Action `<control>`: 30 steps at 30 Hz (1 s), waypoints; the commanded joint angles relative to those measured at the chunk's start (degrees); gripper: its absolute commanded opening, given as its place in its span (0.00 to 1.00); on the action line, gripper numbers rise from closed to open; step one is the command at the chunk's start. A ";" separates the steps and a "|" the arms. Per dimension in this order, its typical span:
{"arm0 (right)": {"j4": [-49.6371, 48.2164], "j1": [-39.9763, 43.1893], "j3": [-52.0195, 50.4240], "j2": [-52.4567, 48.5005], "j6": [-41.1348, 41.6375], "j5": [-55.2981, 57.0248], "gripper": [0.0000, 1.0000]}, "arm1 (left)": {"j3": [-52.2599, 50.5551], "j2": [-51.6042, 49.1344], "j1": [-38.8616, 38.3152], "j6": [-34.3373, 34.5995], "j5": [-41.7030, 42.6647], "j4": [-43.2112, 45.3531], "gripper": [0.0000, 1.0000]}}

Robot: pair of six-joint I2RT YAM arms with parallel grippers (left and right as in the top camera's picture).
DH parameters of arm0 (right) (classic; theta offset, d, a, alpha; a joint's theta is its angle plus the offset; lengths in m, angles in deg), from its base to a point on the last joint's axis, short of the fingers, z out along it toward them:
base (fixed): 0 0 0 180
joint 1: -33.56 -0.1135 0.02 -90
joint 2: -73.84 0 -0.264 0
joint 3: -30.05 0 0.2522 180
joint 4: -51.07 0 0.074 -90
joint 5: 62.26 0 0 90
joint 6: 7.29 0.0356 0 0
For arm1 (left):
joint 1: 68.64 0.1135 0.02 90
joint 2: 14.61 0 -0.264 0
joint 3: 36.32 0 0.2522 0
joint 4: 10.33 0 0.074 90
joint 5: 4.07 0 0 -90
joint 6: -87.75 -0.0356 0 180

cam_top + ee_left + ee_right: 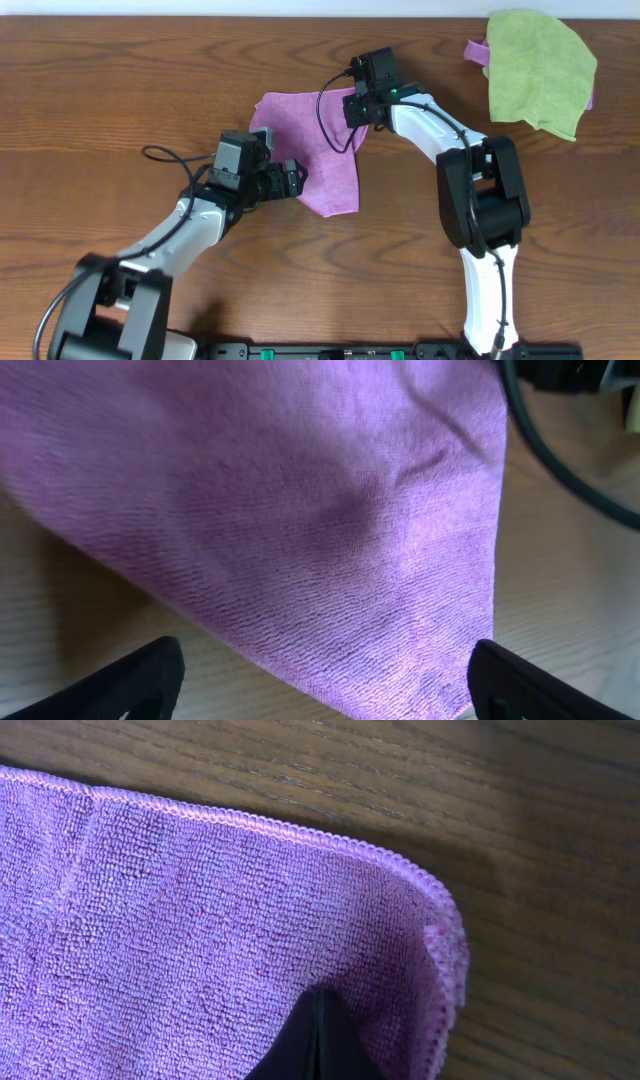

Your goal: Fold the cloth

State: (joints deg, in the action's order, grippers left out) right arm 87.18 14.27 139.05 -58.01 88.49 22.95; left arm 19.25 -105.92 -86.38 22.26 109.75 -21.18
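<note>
A purple cloth [322,150] lies partly folded in the middle of the wooden table. My right gripper [358,110] is shut on its upper right corner; in the right wrist view the closed fingertips [318,1040] pinch the hemmed cloth [200,920]. My left gripper [290,180] is open at the cloth's lower left edge. In the left wrist view the two fingers sit wide apart [325,680] with the cloth's point [320,520] between and ahead of them, not gripped.
A green cloth [540,65] lies on another purple cloth [476,50] at the back right of the table [120,90]. A black cable [560,450] runs past the cloth's right side.
</note>
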 commanded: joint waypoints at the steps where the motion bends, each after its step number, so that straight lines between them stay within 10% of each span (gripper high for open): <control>1: 1.27 0.76 0.35 -2.32 -1.18 1.53 0.01 | 2.12 -2.51 0.09 0.37 2.64 0.79 0.87; 13: 2.34 0.28 0.35 -2.32 -2.03 1.57 0.01 | 9.92 -5.33 0.09 -0.31 6.16 2.23 0.81; 17: 2.32 0.24 0.35 -2.32 -2.03 1.57 0.01 | 9.92 -5.81 0.09 -0.52 4.42 0.81 0.57; 24: 2.40 0.15 0.35 -2.32 -2.03 1.57 0.01 | 9.92 -9.18 0.09 -0.50 4.72 0.52 0.48; 30: 2.95 0.09 0.35 -2.32 -2.03 1.57 0.01 | 9.92 -13.75 0.09 -0.48 3.58 0.55 0.06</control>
State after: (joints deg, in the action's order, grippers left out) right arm 88.93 14.27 139.60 -58.01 87.42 23.41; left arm 28.32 -117.75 -86.38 21.98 114.01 -20.61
